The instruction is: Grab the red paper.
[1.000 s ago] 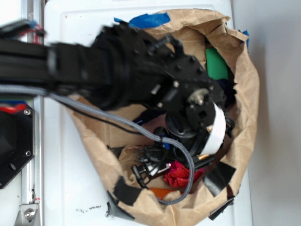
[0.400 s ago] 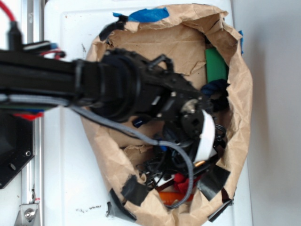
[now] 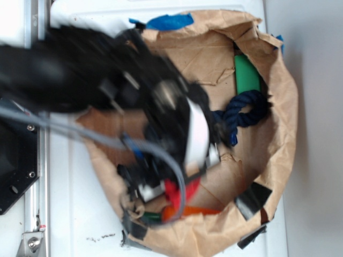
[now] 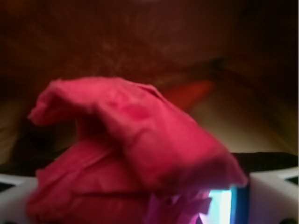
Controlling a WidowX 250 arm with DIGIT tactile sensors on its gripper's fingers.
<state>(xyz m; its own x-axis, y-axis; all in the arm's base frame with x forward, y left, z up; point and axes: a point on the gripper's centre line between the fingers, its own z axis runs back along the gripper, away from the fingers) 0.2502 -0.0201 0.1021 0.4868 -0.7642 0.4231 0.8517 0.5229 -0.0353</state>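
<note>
The red paper [image 4: 135,154] is a crumpled bright red wad that fills the wrist view, lying between my two white fingers [image 4: 273,193]. From outside, the red paper [image 3: 174,191] shows as a small patch under the blurred black arm, at the lower left inside the brown paper tray [image 3: 284,112]. My gripper [image 3: 163,193] is shut on it, with the wad spanning the whole gap between the jaws. The arm hides most of the paper and the tray's left half.
A green cylinder [image 3: 246,72] lies at the tray's upper right, with a dark blue rope [image 3: 241,111] below it. An orange piece [image 3: 187,211] and a black tape patch [image 3: 252,198] sit near the tray's lower rim. Blue tape [image 3: 169,22] marks the top edge.
The arm has swung left and is motion-blurred, uncovering the blue rope and the tray's right side. The red paper has shifted left together with the gripper.
</note>
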